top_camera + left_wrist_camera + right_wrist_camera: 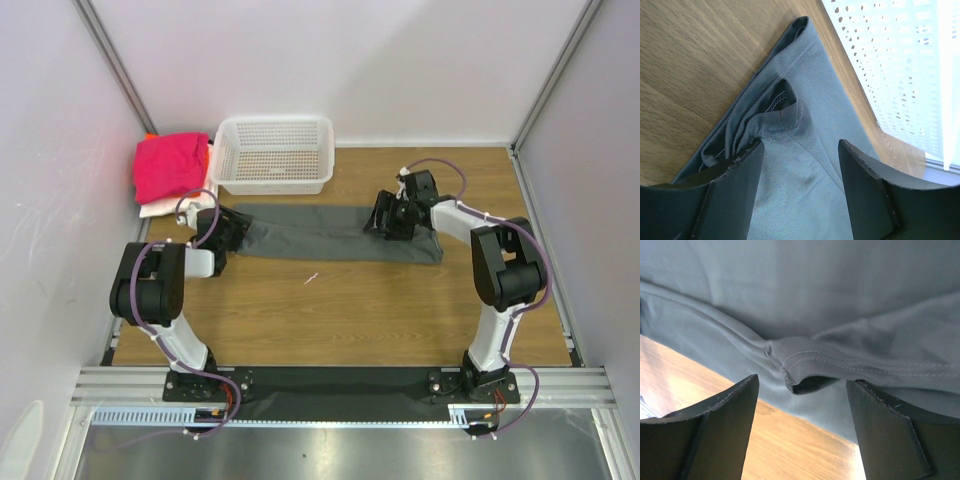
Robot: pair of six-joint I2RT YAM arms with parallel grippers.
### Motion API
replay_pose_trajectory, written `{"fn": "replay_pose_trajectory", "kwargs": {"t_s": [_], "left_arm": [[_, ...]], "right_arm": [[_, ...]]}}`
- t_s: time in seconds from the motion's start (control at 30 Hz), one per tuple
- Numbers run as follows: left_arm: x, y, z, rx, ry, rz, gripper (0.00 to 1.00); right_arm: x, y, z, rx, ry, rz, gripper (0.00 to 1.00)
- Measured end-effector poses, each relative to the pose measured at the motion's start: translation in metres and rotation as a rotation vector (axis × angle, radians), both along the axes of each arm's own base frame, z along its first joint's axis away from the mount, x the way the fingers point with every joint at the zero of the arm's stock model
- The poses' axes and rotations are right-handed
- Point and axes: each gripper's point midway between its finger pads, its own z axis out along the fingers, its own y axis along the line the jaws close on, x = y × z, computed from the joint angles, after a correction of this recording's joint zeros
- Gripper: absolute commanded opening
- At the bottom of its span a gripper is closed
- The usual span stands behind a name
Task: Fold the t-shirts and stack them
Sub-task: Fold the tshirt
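The dark grey t-shirt (330,235) lies on the table (350,310) as a long narrow band running left to right, just near of the white mesh basket (275,185) that stands at the far edge. The left gripper (225,232) sits low over the band's left end. In its wrist view the jaws stand apart, with flat grey cloth under the gap and a bunched fold up against one finger, nothing pinched. The right gripper (392,215) is over the right part of the band, short of its right end. Its jaws too are parted wide, and a stitched hem fold of the shirt lies in the gap between them, not clamped. In the far left corner, left of the basket, a magenta-pink t-shirt (170,165) rests folded on a white t-shirt (165,208), with a sliver of orange cloth (150,135) showing behind them.
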Motion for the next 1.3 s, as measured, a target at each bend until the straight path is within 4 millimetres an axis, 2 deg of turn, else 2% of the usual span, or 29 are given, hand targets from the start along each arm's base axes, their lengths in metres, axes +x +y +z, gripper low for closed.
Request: {"fn": "replay_pose_trajectory", "kwargs": {"t_s": [0.17,0.53,0.6,0.73,0.9,1.0,1.1,1.23,1.3], "left_arm": [[0.0,0.0,0.0,-0.002,0.0,-0.001,0.68],[0.002,0.001,0.0,-0.005,-0.002,-0.002,0.69],[0.002,0.001,0.0,-0.008,-0.002,-0.004,0.69],[0.002,0.001,0.001,-0.011,-0.003,-0.008,0.68],[0.004,0.0,0.001,-0.013,-0.006,-0.014,0.68],[0.005,0.0,0.001,-0.005,-0.003,-0.025,0.68],[0.005,0.0,0.001,0.015,0.007,-0.043,0.68],[0.006,0.001,0.001,0.046,0.031,-0.061,0.68],[0.005,0.001,0.0,0.051,0.04,-0.061,0.68]], "right_arm": [[0.029,0.004,0.012,-0.002,-0.077,-0.02,0.76],[0.096,0.015,0.011,-0.023,-0.173,-0.03,0.76],[0.11,0.018,0.02,-0.018,-0.202,-0.029,0.77],[0.122,0.015,0.042,-0.011,-0.244,-0.038,0.77],[0.113,-0.007,0.064,-0.042,-0.245,-0.088,0.77],[0.094,-0.03,0.066,-0.094,-0.236,-0.133,0.76],[0.077,-0.054,0.051,-0.147,-0.19,-0.175,0.74],[0.059,-0.089,0.015,-0.211,-0.101,-0.228,0.72],[0.052,-0.105,0.004,-0.236,-0.067,-0.247,0.7]]}}
